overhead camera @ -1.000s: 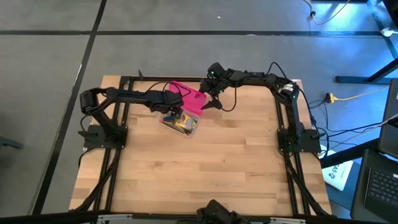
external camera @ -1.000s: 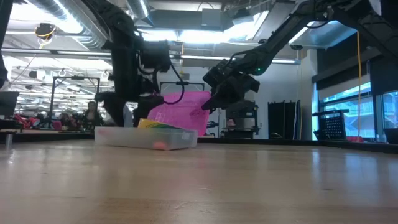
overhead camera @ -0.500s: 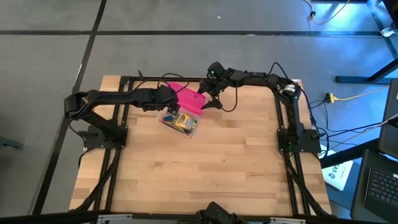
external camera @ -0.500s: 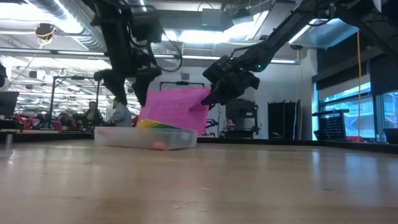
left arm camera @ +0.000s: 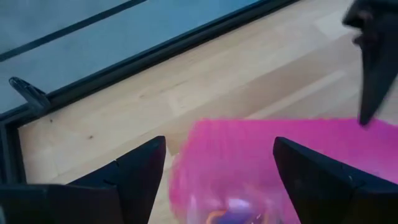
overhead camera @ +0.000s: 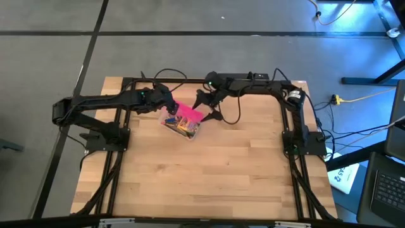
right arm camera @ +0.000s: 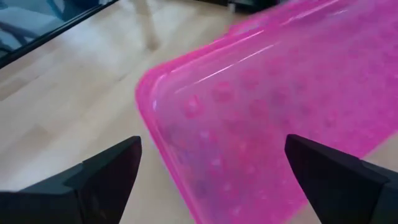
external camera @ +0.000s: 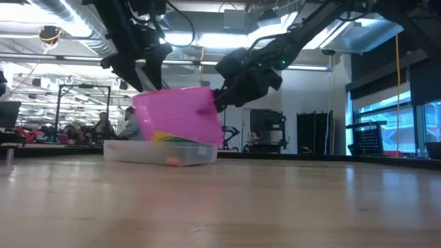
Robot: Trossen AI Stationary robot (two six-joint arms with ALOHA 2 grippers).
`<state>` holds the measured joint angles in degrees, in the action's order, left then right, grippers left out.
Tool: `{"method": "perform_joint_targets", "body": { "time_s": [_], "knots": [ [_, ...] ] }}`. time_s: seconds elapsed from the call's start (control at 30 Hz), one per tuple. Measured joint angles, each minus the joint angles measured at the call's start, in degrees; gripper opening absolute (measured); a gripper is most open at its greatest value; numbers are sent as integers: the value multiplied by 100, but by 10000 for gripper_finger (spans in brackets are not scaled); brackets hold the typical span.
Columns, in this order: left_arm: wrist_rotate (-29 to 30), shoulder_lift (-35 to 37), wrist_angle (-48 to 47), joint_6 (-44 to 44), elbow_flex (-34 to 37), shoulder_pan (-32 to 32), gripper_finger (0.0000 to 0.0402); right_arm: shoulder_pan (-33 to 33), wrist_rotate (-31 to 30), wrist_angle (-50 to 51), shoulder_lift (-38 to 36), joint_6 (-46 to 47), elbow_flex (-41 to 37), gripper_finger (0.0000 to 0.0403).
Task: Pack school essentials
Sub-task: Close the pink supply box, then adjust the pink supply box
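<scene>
School essentials (overhead camera: 185, 128) sitting packed in clear box (overhead camera: 183, 126), desk (overhead camera: 215, 171) twelve o'clock; I'm tilting pink lid (overhead camera: 187, 114), left gripper (overhead camera: 169, 108) and right gripper (overhead camera: 204, 105) both spread. Closing remaining.

Light wooden table (overhead camera: 209, 171), and just one thing sits on its boards!

The clear plastic box (external camera: 162, 153) rests flat toward the far edge, between the two arm mounts, colourful stationery (overhead camera: 183, 126) showing inside, and its pink lid (external camera: 180, 114) tilts above it.
</scene>
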<state>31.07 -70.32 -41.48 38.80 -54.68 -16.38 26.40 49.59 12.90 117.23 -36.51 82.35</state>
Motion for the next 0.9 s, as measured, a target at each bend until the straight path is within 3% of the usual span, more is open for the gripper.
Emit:
{"method": "perform_joint_targets", "body": {
  "time_s": [0.3,0.47,0.7,0.9],
  "knots": [
    [-56,0,-6,-152,0,67,294,-460,-649,175,0,10,0,399],
    [-619,-60,-9,-171,2,242,294,-455,-1198,614,-253,34,-7,399],
    [-704,-501,-57,57,2,721,294,-494,-1348,960,-730,435,-7,399],
    [-720,-929,-637,547,2,1044,294,-824,-1362,885,-741,780,-2,399]
  ]
}}
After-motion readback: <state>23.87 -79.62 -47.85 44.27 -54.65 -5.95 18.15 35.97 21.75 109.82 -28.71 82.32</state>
